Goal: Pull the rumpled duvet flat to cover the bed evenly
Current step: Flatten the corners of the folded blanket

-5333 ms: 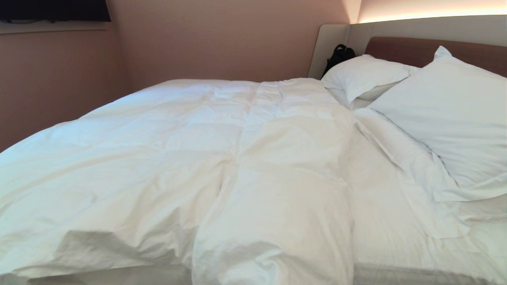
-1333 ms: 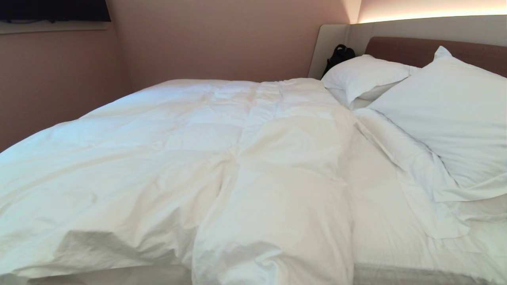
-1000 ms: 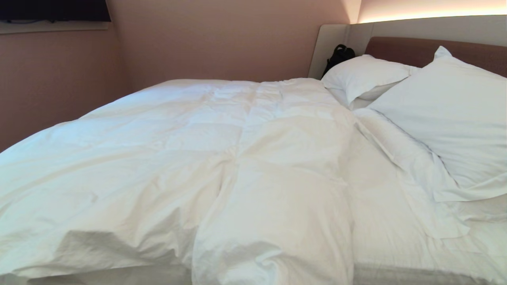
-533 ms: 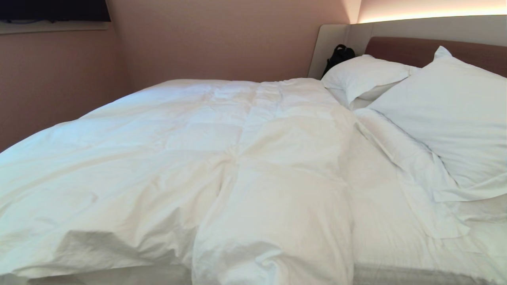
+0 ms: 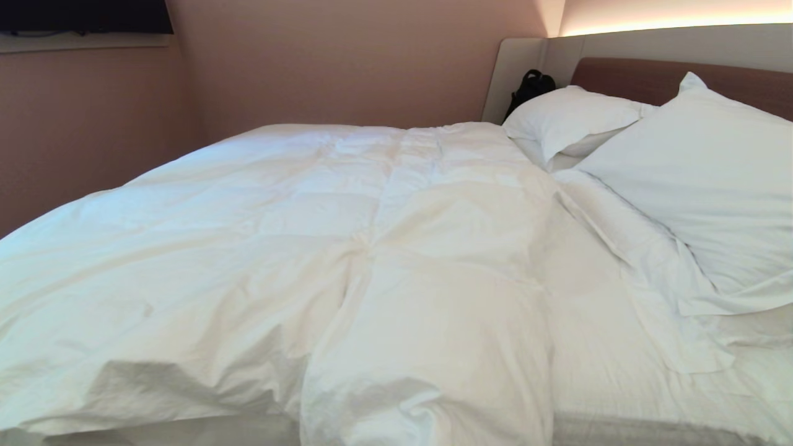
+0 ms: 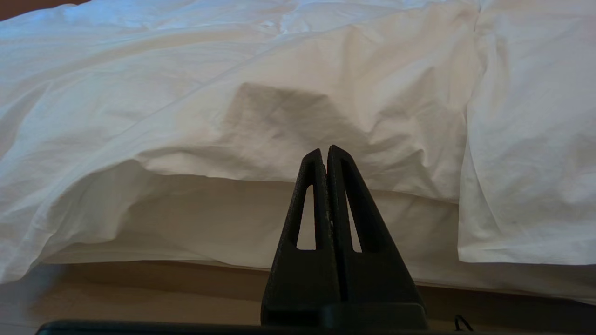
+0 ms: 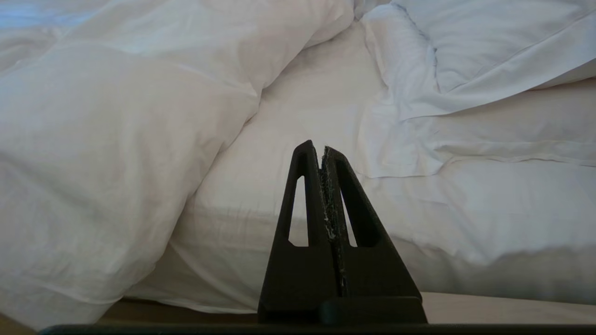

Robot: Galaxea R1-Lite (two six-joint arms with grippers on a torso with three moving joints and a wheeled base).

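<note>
The puffy white duvet (image 5: 297, 248) lies rumpled over the left and middle of the bed (image 5: 657, 77), with a thick fold hanging over the near edge (image 5: 427, 384). To its right the white sheet is bare. No arm shows in the head view. My left gripper (image 6: 324, 150) is shut and empty, pointing at the duvet's (image 6: 260, 93) overhanging near edge from a short way off. My right gripper (image 7: 316, 146) is also shut and empty, facing the bare mattress side between the duvet's (image 7: 116, 139) fold and the pillows.
Two white pillows (image 5: 700, 179) (image 5: 570, 121) lie at the head of the bed on the right. A black bag (image 5: 530, 87) sits against the padded surround. Pink walls stand close behind and to the left. A taupe base (image 6: 139, 288) runs under the mattress.
</note>
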